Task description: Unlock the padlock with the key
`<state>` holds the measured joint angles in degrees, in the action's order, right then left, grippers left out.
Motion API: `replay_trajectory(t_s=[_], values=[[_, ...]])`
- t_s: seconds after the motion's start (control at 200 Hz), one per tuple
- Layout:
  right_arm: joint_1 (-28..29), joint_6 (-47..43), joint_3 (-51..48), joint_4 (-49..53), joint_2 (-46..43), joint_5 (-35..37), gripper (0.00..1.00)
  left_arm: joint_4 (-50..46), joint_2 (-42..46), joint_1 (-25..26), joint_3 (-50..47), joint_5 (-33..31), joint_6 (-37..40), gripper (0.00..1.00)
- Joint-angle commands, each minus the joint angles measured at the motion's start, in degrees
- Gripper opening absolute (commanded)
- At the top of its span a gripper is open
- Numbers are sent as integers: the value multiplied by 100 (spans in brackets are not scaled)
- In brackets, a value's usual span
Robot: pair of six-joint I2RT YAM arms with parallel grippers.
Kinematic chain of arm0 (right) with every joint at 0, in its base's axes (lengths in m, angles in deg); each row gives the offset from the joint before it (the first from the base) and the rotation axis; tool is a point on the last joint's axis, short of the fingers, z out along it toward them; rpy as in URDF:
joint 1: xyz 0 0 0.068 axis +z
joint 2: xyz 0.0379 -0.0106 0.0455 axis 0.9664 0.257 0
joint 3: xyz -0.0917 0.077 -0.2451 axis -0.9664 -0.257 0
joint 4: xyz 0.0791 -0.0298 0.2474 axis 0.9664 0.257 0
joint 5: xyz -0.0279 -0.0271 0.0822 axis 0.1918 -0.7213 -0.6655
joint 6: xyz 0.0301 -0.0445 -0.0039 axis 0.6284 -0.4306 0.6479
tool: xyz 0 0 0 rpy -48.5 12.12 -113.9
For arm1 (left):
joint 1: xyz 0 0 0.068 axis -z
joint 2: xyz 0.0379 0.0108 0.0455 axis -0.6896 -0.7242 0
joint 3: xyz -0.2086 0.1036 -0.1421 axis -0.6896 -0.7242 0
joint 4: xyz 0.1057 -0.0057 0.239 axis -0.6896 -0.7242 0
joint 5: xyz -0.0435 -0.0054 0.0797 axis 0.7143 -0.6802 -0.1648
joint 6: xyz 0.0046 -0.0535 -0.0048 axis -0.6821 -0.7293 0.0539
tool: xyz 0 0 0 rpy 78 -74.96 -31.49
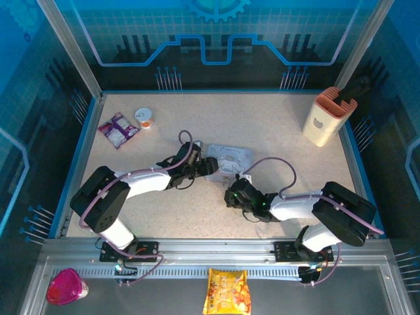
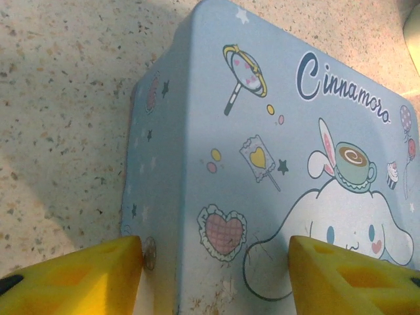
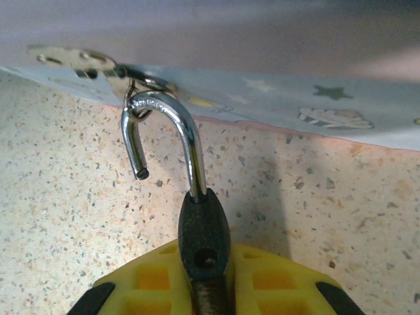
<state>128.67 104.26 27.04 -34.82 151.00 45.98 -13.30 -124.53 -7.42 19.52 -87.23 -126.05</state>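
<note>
The small black padlock (image 3: 203, 226) stands pinched between the yellow fingers of my right gripper (image 3: 205, 262), which is shut on its body. Its chrome shackle (image 3: 177, 118) is sprung open, the free end hanging loose, and it still hooks through the metal hasp ring (image 3: 141, 85) on the pale blue cartoon tin box (image 2: 275, 131). The key is hidden from view. My left gripper (image 2: 216, 279) is open and straddles the tin's near corner, one fingertip (image 2: 98, 275) beside its side wall, the other over the lid. From above, the left gripper (image 1: 207, 165) and right gripper (image 1: 236, 195) meet at the tin (image 1: 231, 156).
A peach-coloured holder (image 1: 325, 117) stands at the back right. A purple packet (image 1: 118, 128) and a small cup (image 1: 144, 117) lie at the back left. A snack bag (image 1: 226, 292) and a pink item (image 1: 65, 287) sit outside the front rail.
</note>
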Motion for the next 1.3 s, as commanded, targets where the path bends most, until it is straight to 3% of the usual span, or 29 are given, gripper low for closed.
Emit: replay_trajectory(t_s=[0.0,0.425,0.76,1.296], values=[[-20,368,-208,-596,-192,53,0,-582,70,206,-331,-221,-264,59],[-218,1168,-722,-1608,-421,318,0,-326,153,833,-490,-531,-860,57],[-343,1698,-885,-1994,-446,647,0,-332,98,890,-497,-632,-1040,57],[-907,1789,-934,-2402,210,304,0,-500,21,891,-346,-779,-1052,57]])
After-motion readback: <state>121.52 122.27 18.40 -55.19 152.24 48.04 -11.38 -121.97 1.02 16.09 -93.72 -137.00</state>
